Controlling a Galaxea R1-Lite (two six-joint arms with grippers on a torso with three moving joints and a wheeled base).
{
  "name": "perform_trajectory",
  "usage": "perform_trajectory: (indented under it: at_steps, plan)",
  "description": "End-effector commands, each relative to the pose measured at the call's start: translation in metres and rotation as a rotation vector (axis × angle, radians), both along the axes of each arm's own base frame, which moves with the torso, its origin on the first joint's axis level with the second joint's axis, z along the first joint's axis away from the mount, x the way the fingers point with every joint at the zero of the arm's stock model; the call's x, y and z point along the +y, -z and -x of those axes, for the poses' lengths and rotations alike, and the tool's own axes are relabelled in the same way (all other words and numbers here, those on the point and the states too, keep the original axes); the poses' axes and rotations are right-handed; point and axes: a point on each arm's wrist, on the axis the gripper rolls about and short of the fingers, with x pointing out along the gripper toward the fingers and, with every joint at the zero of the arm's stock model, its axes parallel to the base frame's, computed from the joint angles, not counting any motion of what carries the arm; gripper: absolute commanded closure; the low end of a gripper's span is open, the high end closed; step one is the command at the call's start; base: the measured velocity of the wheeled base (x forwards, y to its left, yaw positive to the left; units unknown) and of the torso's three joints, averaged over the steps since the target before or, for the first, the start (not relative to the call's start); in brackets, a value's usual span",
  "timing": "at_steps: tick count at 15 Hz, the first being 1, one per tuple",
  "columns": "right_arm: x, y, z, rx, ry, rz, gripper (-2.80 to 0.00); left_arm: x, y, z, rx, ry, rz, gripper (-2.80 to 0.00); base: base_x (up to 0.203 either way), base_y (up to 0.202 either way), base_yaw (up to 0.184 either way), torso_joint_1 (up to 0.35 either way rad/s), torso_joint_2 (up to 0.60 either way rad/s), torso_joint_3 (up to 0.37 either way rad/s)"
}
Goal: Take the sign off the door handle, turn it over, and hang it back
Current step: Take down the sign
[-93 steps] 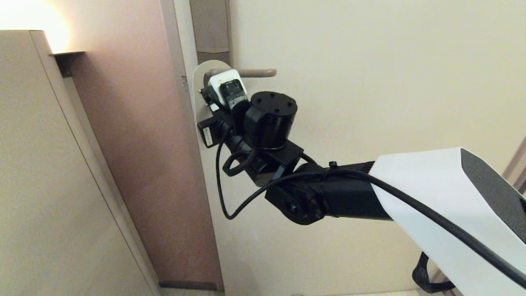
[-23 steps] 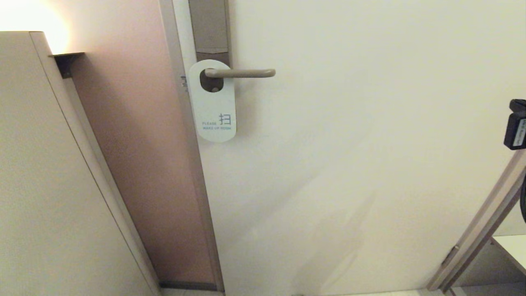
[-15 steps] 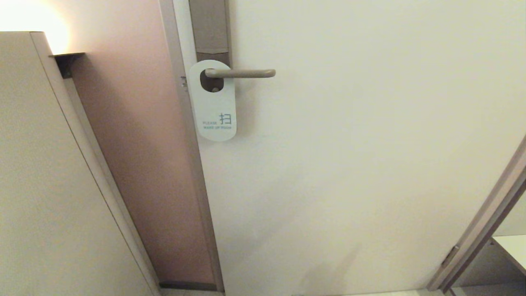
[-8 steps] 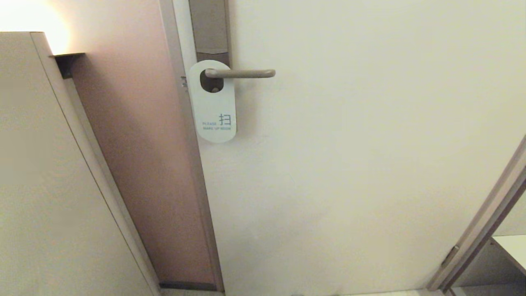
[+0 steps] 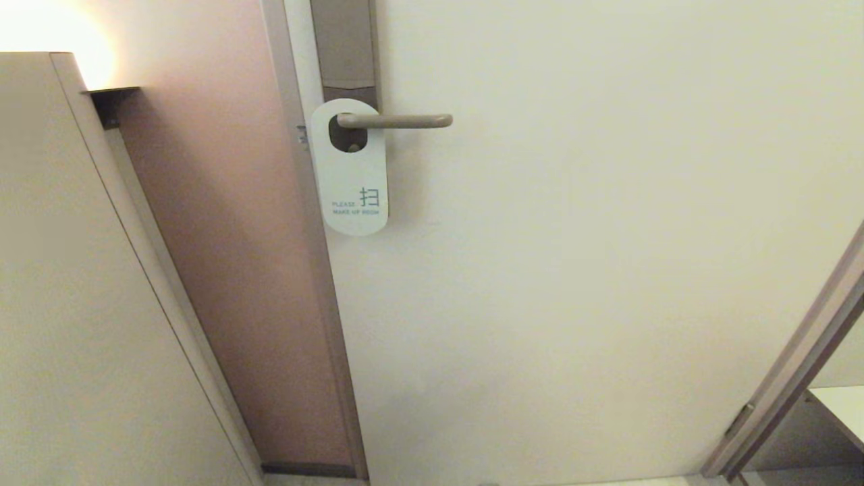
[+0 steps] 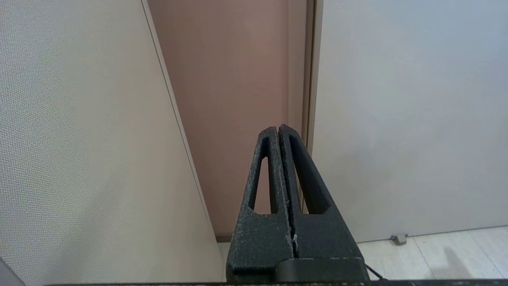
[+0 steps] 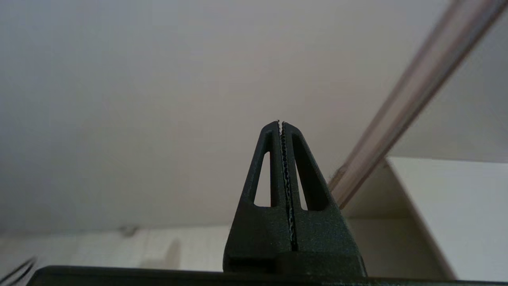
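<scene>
The sign (image 5: pixel 351 175) hangs by its hole on the door handle (image 5: pixel 398 121), white face out, reading "PLEASE MAKE UP ROOM". The handle is a horizontal beige lever on a tall grey-brown plate (image 5: pixel 344 47). Neither arm shows in the head view. My left gripper (image 6: pixel 278 128) is shut and empty, low down, pointing at the gap between the cabinet and the door. My right gripper (image 7: pixel 280 123) is also shut and empty, low down, facing the bare door near its right frame.
A beige cabinet side (image 5: pixel 67 283) stands close on the left, with a pinkish wall strip (image 5: pixel 223 223) between it and the door. The door frame (image 5: pixel 796 364) slants at the lower right beside a white ledge (image 5: pixel 840 405). A doorstop (image 6: pixel 399 238) sits on the floor.
The right arm, at the sign six seconds ago, has pulled back out of the head view. The sign swung slightly and now hangs still.
</scene>
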Motion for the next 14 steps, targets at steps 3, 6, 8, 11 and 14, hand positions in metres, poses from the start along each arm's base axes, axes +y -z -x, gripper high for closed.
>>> perform_trajectory:
  at_steps: [3, 6, 8, 11, 14]
  plan:
    - [0.002, 0.014, 0.020, -0.002, -0.020, -0.004, 0.00, 0.000, 0.000, 0.000, 0.000, 0.000, -0.002, 0.00, 0.000, 0.000, 0.000, 0.000, 0.00, 0.000]
    - [0.003, 0.021, 0.026, 0.019, -0.035, -0.012, 0.00, 0.000, 0.000, 0.000, 0.000, 0.000, 0.000, 0.00, 0.000, 0.000, 0.000, 0.000, 0.00, 0.000]
    - [0.004, 0.022, 0.026, 0.034, -0.049, -0.034, 0.00, 0.000, 0.000, 0.000, 0.000, 0.001, 0.000, 0.00, 0.000, 0.000, 0.000, 0.000, 0.00, 0.000]
    - [0.005, 0.028, 0.027, 0.089, -0.083, -0.064, 0.00, 0.000, 0.000, 0.000, 0.000, 0.000, 0.000, 0.00, 0.000, 0.000, 0.000, 0.000, 0.00, 0.000]
    - [0.005, 0.032, 0.029, 0.116, -0.128, -0.068, 0.00, 0.000, 0.000, 0.000, 0.000, 0.001, 0.000, 0.00, 0.000, 0.000, 0.000, 0.000, 0.00, 0.000]
